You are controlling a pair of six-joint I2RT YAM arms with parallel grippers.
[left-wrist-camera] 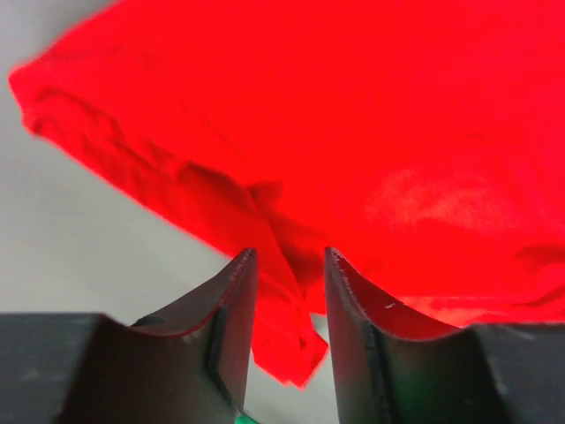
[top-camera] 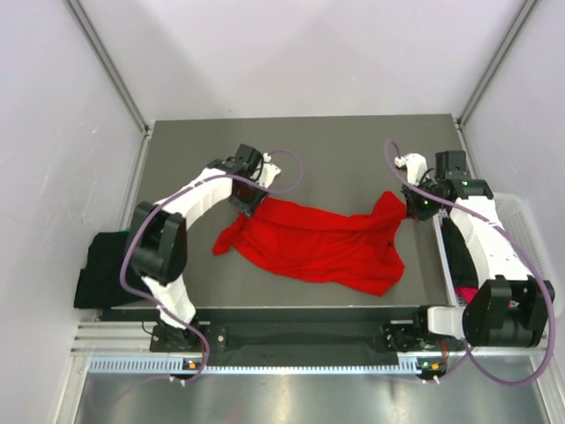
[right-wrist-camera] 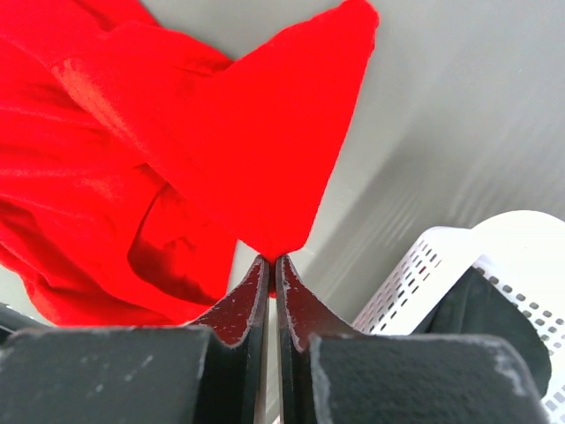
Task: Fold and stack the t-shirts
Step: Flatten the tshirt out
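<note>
The bright red cloth t-shirt lies crumpled at the centre of the dark grey table. Your right gripper clamps its corner near the table's right edge, probably to stretch it flat. Your left gripper straddles a fold, jaws apart.

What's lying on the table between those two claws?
The red shirt, crumpled, stretches from the left gripper to the right gripper; the top view shows it.
</note>
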